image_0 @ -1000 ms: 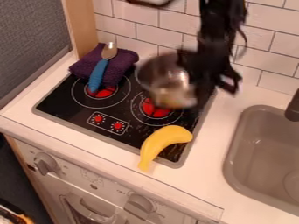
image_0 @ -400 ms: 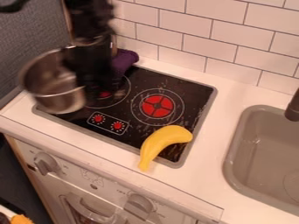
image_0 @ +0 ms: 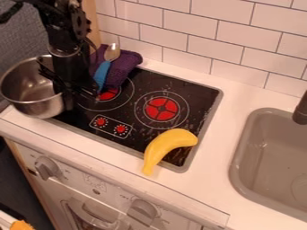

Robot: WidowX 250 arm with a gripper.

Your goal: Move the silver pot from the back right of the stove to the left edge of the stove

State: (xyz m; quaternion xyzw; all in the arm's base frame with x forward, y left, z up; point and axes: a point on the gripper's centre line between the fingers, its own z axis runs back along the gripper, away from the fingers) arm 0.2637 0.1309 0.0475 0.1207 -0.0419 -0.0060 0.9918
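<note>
The pot [image_0: 39,108] is clear of both rings [image_0: 160,109]; its release may be left to do. I cannot tell whether the claw [image_0: 69,85] grips it.

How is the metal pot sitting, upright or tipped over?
Upright: the metal pot has its open mouth facing up, its outer wall below the rim.

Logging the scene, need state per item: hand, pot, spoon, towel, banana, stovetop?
Hand: lowered, right beside the pot.
Pot: lidless, upright; can't tell if gripped.
Spoon: lying on the towel, bowl toward the wall.
Towel: bunched up.
Banana: unpeeled, overhanging the stovetop's front edge.
Stovetop: flecked with pale marks.
</note>
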